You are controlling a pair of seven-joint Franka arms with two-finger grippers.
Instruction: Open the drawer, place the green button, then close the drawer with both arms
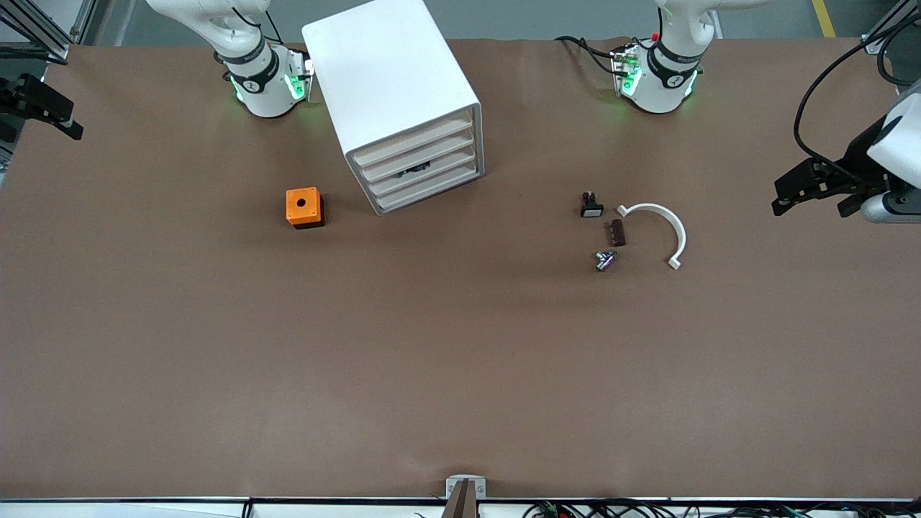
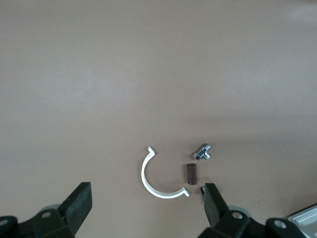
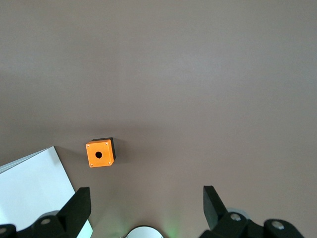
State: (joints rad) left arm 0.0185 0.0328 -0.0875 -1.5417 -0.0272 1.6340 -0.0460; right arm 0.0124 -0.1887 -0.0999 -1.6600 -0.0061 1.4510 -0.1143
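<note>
While parked at the two ends of the table, both arms waiting. Left gripper [image 1: 781, 196] hanging over the table edge at the left arm's end, fingers [image 2: 79, 203] spread wide and holding nothing. Right gripper [image 1: 72, 121] over the edge at the right arm's end, fingers [image 3: 77, 208] likewise wide apart and bare.

Standing between the two bases, nearer the right arm's: a white cabinet [image 1: 392, 72] turned at an angle, all four drawers pushed in. Third from the top, the drawer [image 1: 426, 177], shut flush with its neighbours. At its upper edge, a dark speck [image 1: 416, 170], too small to tell whether the button or not; button not made out anywhere else.

Beside the cabinet toward the right arm's end, apart from it: an orange box [image 1: 304, 207] with a round hole in its top.

Toward the left arm's end, a loose cluster on the bare brown table [image 1: 460, 360]: a small black-and-white part [image 1: 591, 206], a brown block [image 1: 617, 232] nearer the front camera, a shiny metal fitting [image 1: 604, 260] nearer again, and a white half-ring clamp [image 1: 660, 219] curving just beside them. None touching another.
</note>
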